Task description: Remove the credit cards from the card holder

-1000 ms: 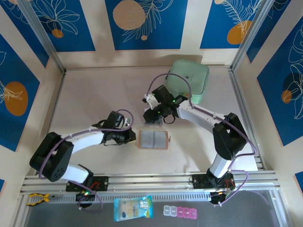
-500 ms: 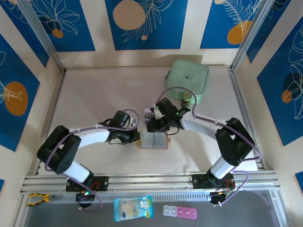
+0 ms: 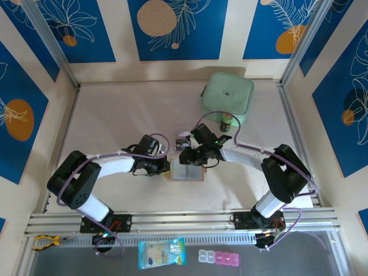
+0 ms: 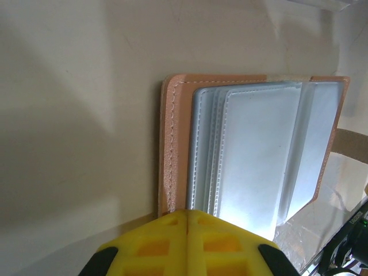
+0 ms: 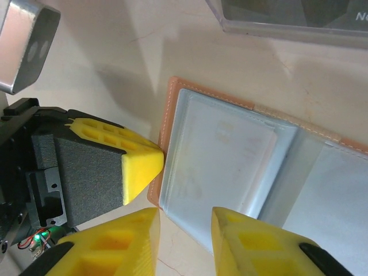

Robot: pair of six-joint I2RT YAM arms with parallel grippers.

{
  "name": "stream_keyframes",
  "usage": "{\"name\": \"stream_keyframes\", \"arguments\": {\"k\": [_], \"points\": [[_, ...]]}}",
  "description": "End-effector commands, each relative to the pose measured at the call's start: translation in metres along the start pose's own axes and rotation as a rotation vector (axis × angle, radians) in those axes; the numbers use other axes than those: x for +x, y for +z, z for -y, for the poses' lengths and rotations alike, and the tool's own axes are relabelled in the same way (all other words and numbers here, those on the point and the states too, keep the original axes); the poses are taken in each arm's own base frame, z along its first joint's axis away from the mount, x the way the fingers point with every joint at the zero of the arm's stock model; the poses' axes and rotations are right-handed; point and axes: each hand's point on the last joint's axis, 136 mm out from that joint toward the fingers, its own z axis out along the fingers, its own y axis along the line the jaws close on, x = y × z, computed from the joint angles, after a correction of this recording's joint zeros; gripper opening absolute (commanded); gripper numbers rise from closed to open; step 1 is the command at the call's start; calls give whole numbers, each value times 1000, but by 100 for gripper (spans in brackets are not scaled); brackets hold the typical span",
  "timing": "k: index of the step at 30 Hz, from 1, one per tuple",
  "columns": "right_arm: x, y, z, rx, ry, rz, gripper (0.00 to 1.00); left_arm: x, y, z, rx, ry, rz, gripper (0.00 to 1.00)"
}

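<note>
We look down on the pale counter (image 3: 115,115). On it, the biggest thing is a mint-green pouch (image 3: 228,99), far back at 1 o'clock from the middle. The card holder (image 3: 188,173) lies open and flat near the middle of the counter, its grey see-through pockets facing up and its tan edge all round. From the right wrist we see the holder (image 5: 230,155) up close, and a clear plastic box (image 5: 287,17) lies just past it at 12 o'clock. The left tool (image 3: 167,167) sits at 9 o'clock of the holder. Its yellow fingers (image 4: 187,224) are almost shut, most likely with the holder's (image 4: 253,149) thin tan edge pinched between them. The right tool (image 5: 185,221) comes in over the holder from about 2 o'clock in the top view. Its fingers stand a little apart above one edge of the holder. We cannot tell if they touch it.
</note>
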Motion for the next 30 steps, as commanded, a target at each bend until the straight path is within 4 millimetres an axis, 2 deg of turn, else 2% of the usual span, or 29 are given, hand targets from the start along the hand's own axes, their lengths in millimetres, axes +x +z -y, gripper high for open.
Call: {"name": "stream_keyframes", "arguments": {"k": [1,22,30], "points": [[3,-5,-7,-24,8,6,31,4,1,-2,-13,8,-8,0],[20,15,-10,-50,66,-77,37,13,4,-14,-42,-6,-30,0],[23,24,-11,-37,70,-92,45,15,5,-17,-47,-10,-37,0]]}}
